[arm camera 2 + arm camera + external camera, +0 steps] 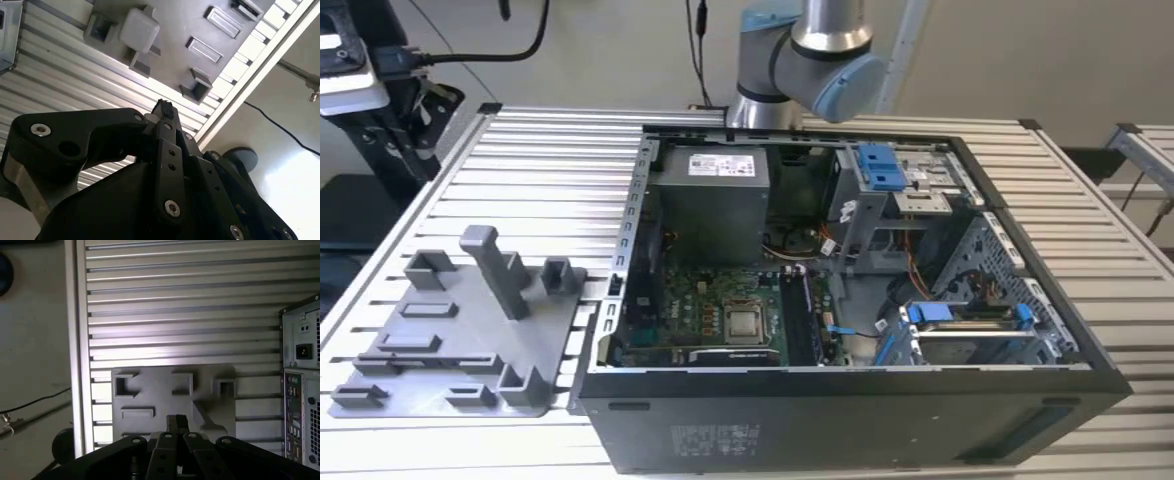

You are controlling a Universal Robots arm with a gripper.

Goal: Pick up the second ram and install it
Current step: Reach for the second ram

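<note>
A table (534,150) of ribbed aluminium slats is spread under everything, and a pale wall (614,50) is seen behind it in the exterior view. One open computer case (854,410) is laid on its side on the slats. Inside it are counted one green motherboard (707,310), one square silver chip (747,322) and one grey power supply box (710,205). Toward the exterior view's left, just beside the case, one grey plastic tray (454,375) is set flat on the table, and one tall grey post (494,270) is raised from it. The second ram (427,356) is made out as one thin dark strip lying in the long slot at the tray's end nearest the exterior camera. In the second wrist view the same strip can be picked out at the tray's end by the table edge, though little of it is shown. One robot arm (827,70) is mounted behind the case. One gripper (177,421) is shown in both wrist views, its two black fingers (165,150) brought together with nothing clamped between them. It is poised above the tray, well apart from the tray and from the ram. In the first wrist view three square pockets (122,385) are counted along one edge of the tray, and the case's back panel (300,390) is seen beside it.
</note>
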